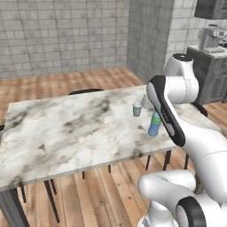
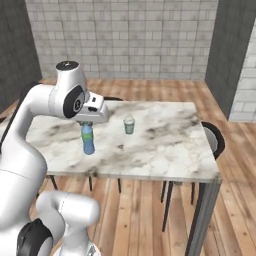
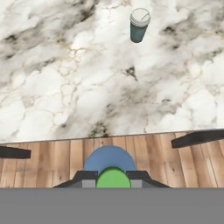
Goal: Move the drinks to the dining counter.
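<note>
Blue bottle (image 2: 88, 141) upright on the dining counter (image 2: 165, 150) near its edge, green cap up. Gripper (image 2: 87, 123) directly above, fingers (image 3: 83, 180) flanking the cap; gripping or loose, cannot tell. Teal cup (image 2: 129, 125) upright nearby, pale lid on, contents hidden

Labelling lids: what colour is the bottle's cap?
Green; the bottle cap shows best in the hand view.
</note>
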